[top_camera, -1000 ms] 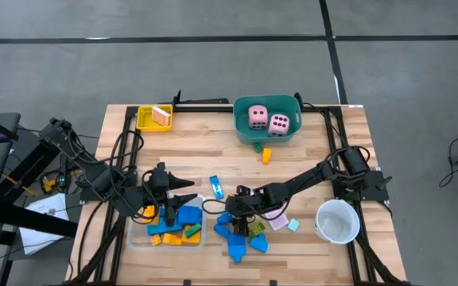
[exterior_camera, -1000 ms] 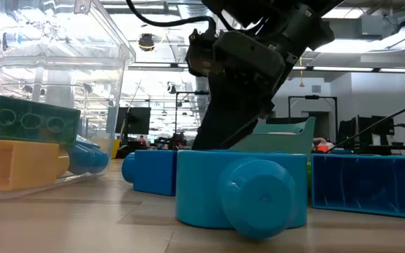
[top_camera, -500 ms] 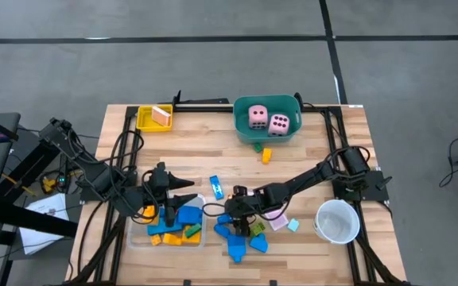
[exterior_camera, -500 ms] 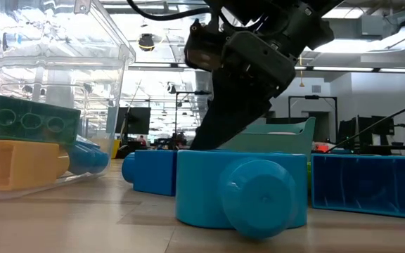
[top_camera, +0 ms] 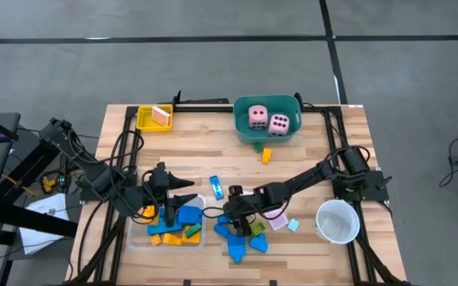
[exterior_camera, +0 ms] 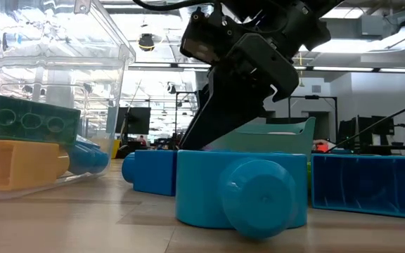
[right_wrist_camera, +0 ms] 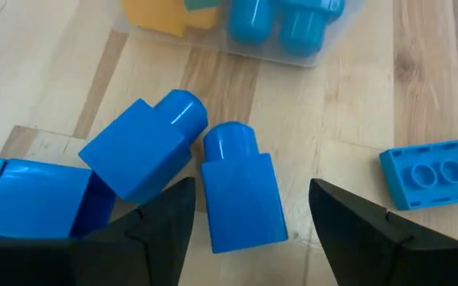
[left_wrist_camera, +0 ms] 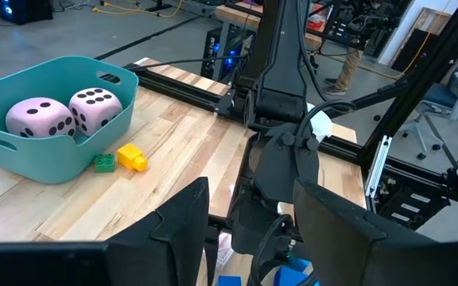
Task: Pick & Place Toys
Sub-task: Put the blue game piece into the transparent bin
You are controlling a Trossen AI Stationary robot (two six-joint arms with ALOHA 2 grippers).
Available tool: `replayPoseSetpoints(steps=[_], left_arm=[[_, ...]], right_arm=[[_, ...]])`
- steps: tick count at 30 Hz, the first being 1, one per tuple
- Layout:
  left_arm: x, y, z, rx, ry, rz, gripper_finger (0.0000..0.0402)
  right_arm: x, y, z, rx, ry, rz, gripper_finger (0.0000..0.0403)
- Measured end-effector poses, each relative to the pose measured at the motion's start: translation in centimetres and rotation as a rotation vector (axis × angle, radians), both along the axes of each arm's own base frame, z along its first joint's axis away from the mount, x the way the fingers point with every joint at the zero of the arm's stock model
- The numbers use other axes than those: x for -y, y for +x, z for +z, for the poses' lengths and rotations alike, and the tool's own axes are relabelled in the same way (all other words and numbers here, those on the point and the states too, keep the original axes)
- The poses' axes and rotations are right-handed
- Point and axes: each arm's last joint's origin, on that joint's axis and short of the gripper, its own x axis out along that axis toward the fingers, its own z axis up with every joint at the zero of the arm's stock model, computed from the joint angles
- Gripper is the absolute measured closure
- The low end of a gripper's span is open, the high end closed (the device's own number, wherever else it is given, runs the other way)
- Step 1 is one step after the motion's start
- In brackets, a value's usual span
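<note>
Right hand [right_wrist_camera: 245, 230] released, fingers straddling a blue block [right_wrist_camera: 241, 191]; high view hides this. Left hand [left_wrist_camera: 249, 230] released over clear tray [top_camera: 137, 238].

Yellow tray's [top_camera: 151, 119] contents too small.

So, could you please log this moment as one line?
right hand: open over blue block | left hand: open above clear tray

No words, brands or numerals can be read anywhere. The clearest markings are the dark dots on the two pink dice [top_camera: 267, 120].
</note>
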Motion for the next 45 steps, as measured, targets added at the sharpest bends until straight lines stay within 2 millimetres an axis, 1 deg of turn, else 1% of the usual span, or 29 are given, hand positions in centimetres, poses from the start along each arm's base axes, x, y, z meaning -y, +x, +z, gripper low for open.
replayPoseSetpoints(steps=[13, 17, 28, 33, 36, 41, 42, 45], left_arm=[[0.0, 0.0, 0.0, 0.0, 0.0, 0.0, 0.022], [0.0, 0.0, 0.0, 0.0, 0.0, 0.0, 0.022], [0.0, 0.0, 0.0, 0.0, 0.0, 0.0, 0.022], [0.0, 0.0, 0.0, 0.0, 0.0, 0.0, 0.022], [0.0, 0.0, 0.0, 0.0, 0.0, 0.0, 0.022], [0.0, 0.0, 0.0, 0.0, 0.0, 0.0, 0.022], [0.0, 0.0, 0.0, 0.0, 0.0, 0.0, 0.022], [-0.01, 0.0, 0.0, 0.0, 0.0, 0.0, 0.022]], right_arm=[[0.15, 0.04, -0.01, -0.008, 0.023, 0.015, 0.0165], [0.26, 0.04, -0.61, -0.029, 0.031, 0.021, 0.0165], [0.51, 0.21, -0.5, -0.022, 0.045, 0.006, 0.0169], [0.44, 0.18, -0.5, -0.028, 0.059, 0.022, 0.0198], [0.36, 0.11, -0.54, -0.041, 0.081, 0.052, 0.0224], [0.38, 0.01, -0.62, -0.055, 0.08, 0.052, 0.0272], [0.38, 0.0, -0.62, -0.058, 0.084, 0.048, 0.0278], [0.4, -0.05, -0.62, -0.069, 0.092, 0.029, 0.0279]])
